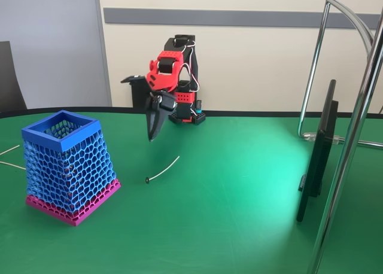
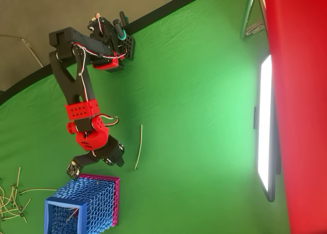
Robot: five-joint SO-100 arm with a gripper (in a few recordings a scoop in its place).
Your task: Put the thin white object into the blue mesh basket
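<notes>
Gripper (image 1: 154,130) hangs near-closed, empty, above slender curved white stick (image 1: 163,169) on green table (image 1: 239,214) — open, descend mid-stick, then blue honeycomb-mesh basket (image 1: 62,130).

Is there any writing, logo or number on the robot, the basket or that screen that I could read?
None can be read. The arm, the basket and the stick show no lettering. The screen is a white glare in the overhead view and edge-on in the fixed view.
</notes>
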